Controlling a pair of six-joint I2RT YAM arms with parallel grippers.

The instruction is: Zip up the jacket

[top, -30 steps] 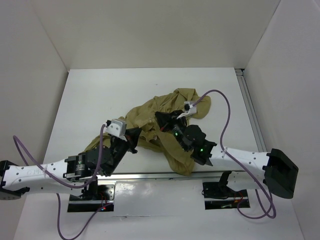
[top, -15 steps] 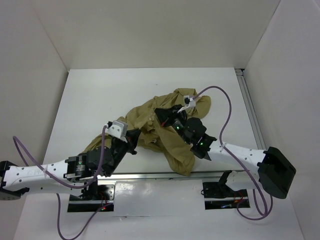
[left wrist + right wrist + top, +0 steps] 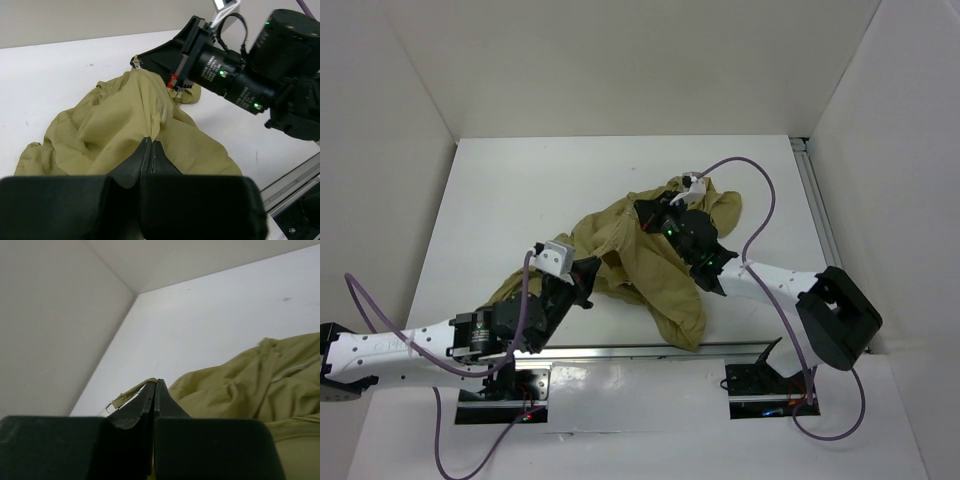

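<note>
Right gripper [image 3: 155,384], pinching the pull [image 3: 125,394], has travelled farther up the jacket [image 3: 100,125]; left gripper [image 3: 151,145] clamps its fabric. We risk the pull slipping if cloth bunches.

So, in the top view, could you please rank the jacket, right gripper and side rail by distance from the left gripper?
From the left gripper:
1. jacket, pinched in it.
2. right gripper, mid-table.
3. side rail, far right edge.
</note>
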